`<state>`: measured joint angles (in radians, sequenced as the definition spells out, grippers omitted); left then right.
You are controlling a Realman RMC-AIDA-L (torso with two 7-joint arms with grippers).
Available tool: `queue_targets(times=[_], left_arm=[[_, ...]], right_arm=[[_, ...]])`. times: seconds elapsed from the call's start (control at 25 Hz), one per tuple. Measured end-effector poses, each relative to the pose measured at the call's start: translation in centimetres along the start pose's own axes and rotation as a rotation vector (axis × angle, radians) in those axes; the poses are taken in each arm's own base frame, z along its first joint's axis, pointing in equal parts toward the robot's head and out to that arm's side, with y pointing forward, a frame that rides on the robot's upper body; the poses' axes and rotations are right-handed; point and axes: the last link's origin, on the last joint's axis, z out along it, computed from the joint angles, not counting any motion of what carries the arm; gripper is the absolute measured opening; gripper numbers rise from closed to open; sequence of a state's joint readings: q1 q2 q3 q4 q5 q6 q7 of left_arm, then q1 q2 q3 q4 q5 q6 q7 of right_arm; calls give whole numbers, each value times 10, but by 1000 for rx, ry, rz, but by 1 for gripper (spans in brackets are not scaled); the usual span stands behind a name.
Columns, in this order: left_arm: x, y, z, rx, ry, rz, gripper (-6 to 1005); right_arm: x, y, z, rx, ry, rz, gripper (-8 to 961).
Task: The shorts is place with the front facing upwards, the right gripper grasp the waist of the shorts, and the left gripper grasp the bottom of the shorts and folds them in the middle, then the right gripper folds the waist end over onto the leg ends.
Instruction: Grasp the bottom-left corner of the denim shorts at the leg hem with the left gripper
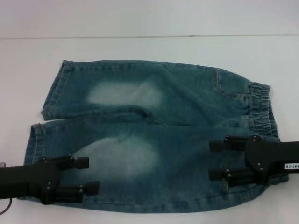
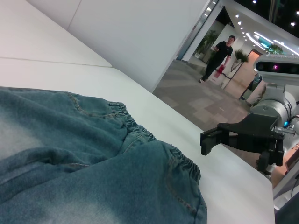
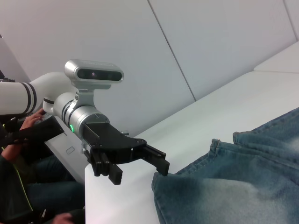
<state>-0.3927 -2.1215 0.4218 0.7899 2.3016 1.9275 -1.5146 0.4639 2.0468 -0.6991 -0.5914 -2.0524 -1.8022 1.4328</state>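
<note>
The shorts (image 1: 154, 135) lie flat and front up on the white table (image 1: 140, 51), blue-green denim with pale thigh patches. The gathered waist (image 1: 260, 109) is at the right, and the hemmed leg ends (image 1: 39, 135) are at the left. My left gripper (image 1: 92, 175) is open over the near leg, close to its hem. My right gripper (image 1: 211, 160) is open over the near side, close to the waist. The left wrist view shows the waist (image 2: 140, 135) with the right gripper (image 2: 212, 140) beyond it. In the right wrist view the left gripper (image 3: 140, 172) sits at the leg hem (image 3: 215, 149).
The shorts' near edge lies close to the table's front edge (image 1: 140, 217). A white wall (image 1: 140, 16) stands behind the table. A person (image 2: 217, 58) walks in a hallway far off, and someone (image 3: 28, 196) sits beyond the table's left end.
</note>
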Motion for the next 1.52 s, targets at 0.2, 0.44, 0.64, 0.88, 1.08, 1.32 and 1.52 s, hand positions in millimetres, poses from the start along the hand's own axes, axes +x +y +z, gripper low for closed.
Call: queue_targets(times=[0.2,0.44,0.64,0.88,1.08,1.32,1.52], left_arm=[[0,-1,0,3,-5,-1,936],[0,0,0,1,-7,-6,937],[-1,1,-1,-6,-7,-12,937],[0,4,-3,-31,-11,-20,937],[-2,3,-10,-8,-39,-24,936],[-2,4,-28,36,-73,-66,937],[1,5,-51,126,-130,-109,936]], right_arm=[[0,0,0,-3,9,2,927],[-1,0,1,-5,11,-2,926],[-2,-1,1,-5,11,-4,925],[-2,-1,1,-7,18,-5,924],[-3,-2,0,-4,16,-8,923],[-3,-2,2,-5,17,-15,922],[-3,-1,4,-6,11,-22,921]])
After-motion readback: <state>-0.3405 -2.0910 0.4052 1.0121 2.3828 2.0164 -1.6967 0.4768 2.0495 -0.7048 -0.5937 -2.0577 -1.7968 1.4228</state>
